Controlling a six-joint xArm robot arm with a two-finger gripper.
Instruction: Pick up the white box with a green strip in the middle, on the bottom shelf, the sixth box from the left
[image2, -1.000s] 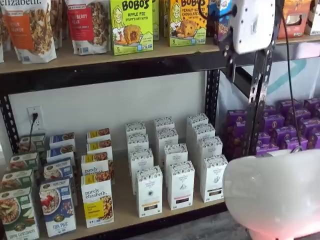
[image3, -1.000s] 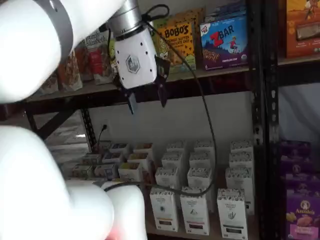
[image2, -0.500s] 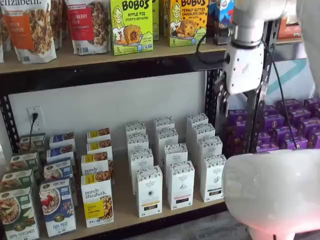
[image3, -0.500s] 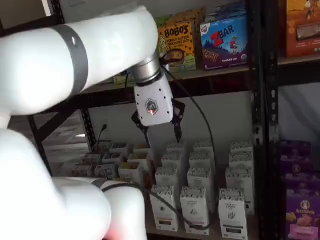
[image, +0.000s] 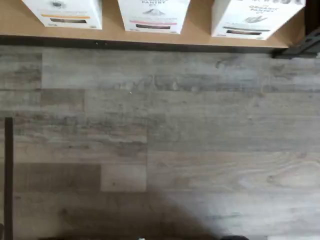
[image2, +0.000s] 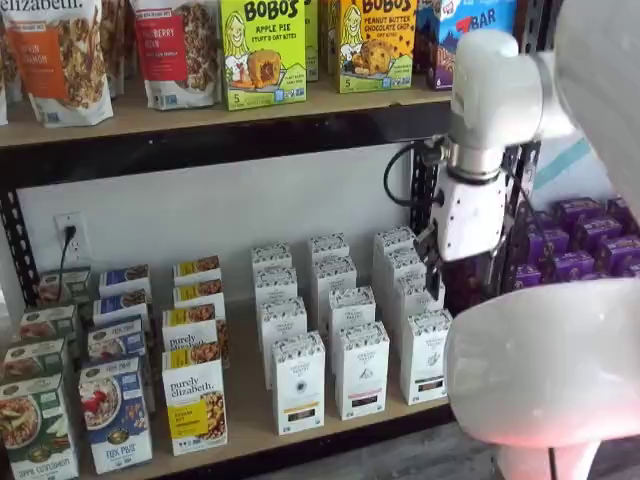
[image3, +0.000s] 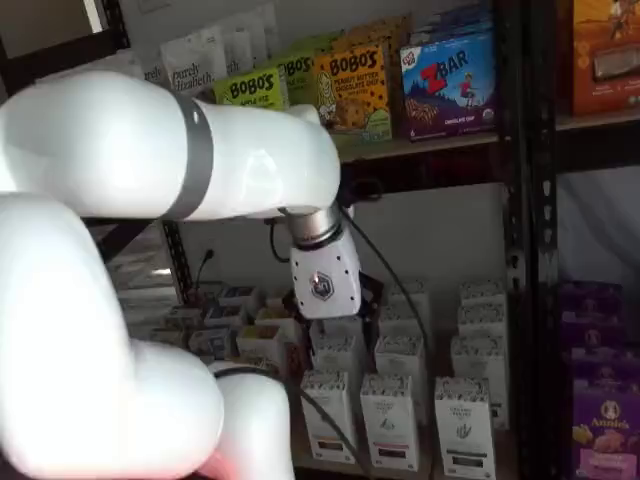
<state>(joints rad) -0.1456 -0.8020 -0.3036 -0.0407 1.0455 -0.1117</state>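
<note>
Wrist view: the front edge of the bottom shelf (image: 200, 27) runs along one side, with grey plank floor (image: 165, 130) filling the rest. Three white cartons stand at that edge. The white box (image: 256, 16) is the one nearest the black rack post (image: 300, 47), with a dark strip on its face. The hand is not seen here.

In a shelf view, the hand (image2: 462, 276) hangs from the white arm (image2: 495, 95) in front of the right end of the shelf (image2: 250, 415), above the white box (image2: 427, 357). That box stands at the shelf's front edge, rightmost in the front row. The hand carries nothing.

In a shelf view, the hand (image3: 330, 314) hovers over the white cartons. Its dark fingers (image3: 372, 296) stand apart on either side of the body, released. The white box (image3: 465, 430) stands lower right of it, untouched.
</note>
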